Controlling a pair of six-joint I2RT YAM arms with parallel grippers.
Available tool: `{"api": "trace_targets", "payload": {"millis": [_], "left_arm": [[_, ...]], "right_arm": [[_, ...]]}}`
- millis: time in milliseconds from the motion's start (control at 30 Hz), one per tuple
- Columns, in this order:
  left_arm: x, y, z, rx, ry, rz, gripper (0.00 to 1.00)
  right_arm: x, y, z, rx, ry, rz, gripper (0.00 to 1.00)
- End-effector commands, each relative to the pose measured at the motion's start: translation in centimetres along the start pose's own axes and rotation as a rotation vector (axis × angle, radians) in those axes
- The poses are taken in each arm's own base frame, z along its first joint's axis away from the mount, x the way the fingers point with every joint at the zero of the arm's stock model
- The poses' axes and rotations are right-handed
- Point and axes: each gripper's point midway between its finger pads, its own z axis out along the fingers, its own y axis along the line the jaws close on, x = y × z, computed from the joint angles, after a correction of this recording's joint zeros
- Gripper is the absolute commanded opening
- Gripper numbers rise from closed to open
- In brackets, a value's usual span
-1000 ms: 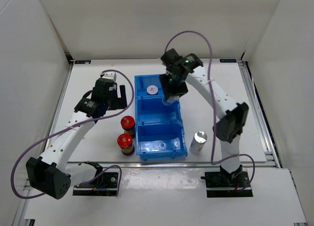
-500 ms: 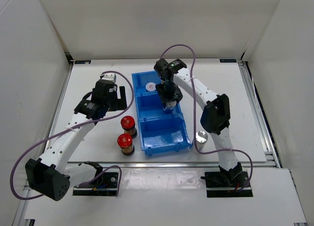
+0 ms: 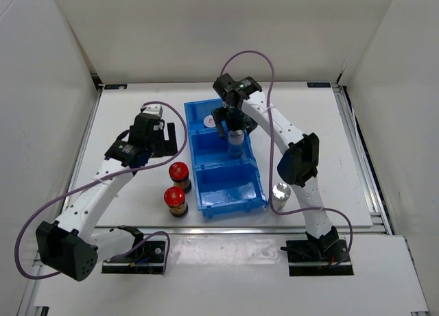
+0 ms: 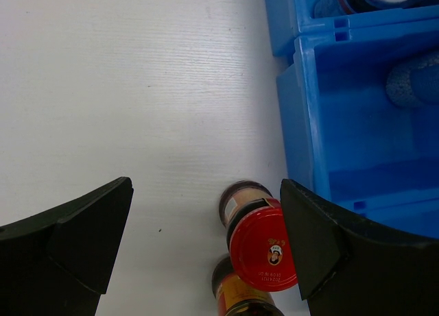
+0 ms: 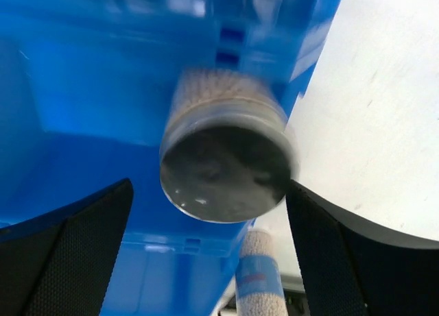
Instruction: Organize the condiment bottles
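Over the middle compartment of the blue bin (image 3: 206, 166), the right gripper (image 3: 232, 127) hangs with its jaws spread wide. A silver-capped bottle (image 5: 225, 166) stands between them, with a gap visible on the left side in the wrist view, so nothing is gripped. That bottle seems to rest upright against the compartment's right wall, though the picture is blurred. A white bottle (image 3: 211, 118) sits in the bin's far compartment. The near compartment holds no bottle that I can see.

Left of the bin, two red-capped bottles (image 4: 264, 244) stand close together on the table (image 4: 137, 90), and the left gripper (image 4: 206, 192) hovers above them, jaws also released and empty. Just right of the bin's near end stands a second silver-capped bottle (image 3: 280, 191).

These bottles look small, rigid and fairly light. They are probably glass or hard plastic, so a firm pinch should not deform them. The shiny caps are likely slippery, and the round bodies would roll if tipped. The safer hold is across the body just below the cap, with the bottle kept vertical while lowering it.
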Motion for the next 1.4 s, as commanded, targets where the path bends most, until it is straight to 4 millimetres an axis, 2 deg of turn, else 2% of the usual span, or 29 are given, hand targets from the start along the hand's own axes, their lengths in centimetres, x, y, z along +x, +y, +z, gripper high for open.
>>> {"api": "trace_targets", "payload": {"millis": [0, 67, 100, 167, 200, 233, 267, 333, 367, 400, 433, 467, 500, 533, 667, 867, 933, 1033, 1167, 1267, 1367], "left_arm": [[-0.3, 0.1, -0.7, 0.002, -0.029, -0.013, 1.0], [0.1, 0.2, -0.6, -0.001, -0.021, -0.01, 1.0], [0.1, 0.2, -0.6, -0.001, -0.021, -0.01, 1.0], [0.1, 0.2, -0.6, 0.002, -0.028, -0.012, 1.0], [0.2, 0.2, -0.6, 0.002, -0.028, -0.012, 1.0], [0.2, 0.2, -0.6, 0.002, -0.028, -0.022, 1.0], [0.2, 0.2, -0.6, 0.002, -0.028, -0.022, 1.0], [0.5, 0.3, -0.4, -0.001, -0.019, -0.019, 1.0], [0.5, 0.2, -0.4, -0.001, -0.019, -0.028, 1.0], [0.5, 0.2, -0.4, -0.001, -0.019, -0.028, 1.0], [0.5, 0.2, -0.4, -0.001, -0.019, -0.028, 1.0], [0.5, 0.2, -0.4, -0.001, -0.019, -0.028, 1.0], [0.5, 0.2, -0.4, -0.001, -0.019, -0.028, 1.0], [0.5, 0.2, -0.4, -0.001, -0.019, -0.028, 1.0], [1.0, 0.1, -0.2, 0.001, 0.002, -0.023, 1.0], [1.0, -0.1, 0.1, 0.007, 0.015, -0.021, 1.0], [0.6, -0.2, 0.0, 0.01, 0.006, -0.023, 1.0], [0.6, -0.2, 0.0, 0.01, 0.006, -0.023, 1.0], [0.5, -0.2, -0.2, 0.01, 0.006, -0.023, 1.0], [0.5, -0.2, -0.2, 0.01, 0.006, -0.023, 1.0], [0.5, -0.2, -0.2, 0.01, 0.006, -0.023, 1.0]], "right_arm": [[2.3, -2.5, -4.8, 0.103, 0.06, -0.003, 0.96], [2.4, -2.9, -6.8, 0.107, 0.011, 0.027, 1.0], [2.6, -3.7, -9.2, 0.121, -0.048, 0.052, 1.0], [3.9, -5.1, -10.2, 0.186, -0.053, 0.093, 1.0], [4.8, -5.5, -11.8, 0.178, -0.078, 0.107, 1.0], [5.3, -5.9, -12.0, 0.189, -0.081, 0.107, 1.0], [7.3, -6.3, -12.1, 0.202, -0.045, 0.134, 1.0], [9.6, -6.3, -11.6, 0.189, 0.0, 0.157, 1.0], [12.7, -6.6, -10.9, 0.19, 0.058, 0.175, 1.0], [13.4, -6.3, -10.3, 0.161, 0.049, 0.192, 1.0], [15.0, -5.7, -10.9, 0.098, 0.04, 0.213, 1.0], [16.1, -5.6, -10.4, 0.083, 0.05, 0.227, 1.0], [18.8, -5.7, -9.5, 0.084, 0.105, 0.261, 1.0], [20.1, -5.9, -8.5, 0.106, 0.154, 0.27, 1.0], [23.9, -6.0, -7.1, 0.093, 0.205, 0.316, 1.0], [25.7, -6.1, -5.2, 0.085, 0.242, 0.326, 1.0], [25.5, -6.0, -4.7, 0.084, 0.239, 0.326, 1.0], [24.8, -5.8, -3.8, 0.068, 0.209, 0.318, 0.94], [23.9, -5.6, -3.5, 0.036, 0.176, 0.292, 0.73], [23.5, -5.5, -3.2, 0.023, 0.17, 0.283, 0.67], [23.7, -5.6, -3.0, 0.027, 0.179, 0.282, 0.48]]}}
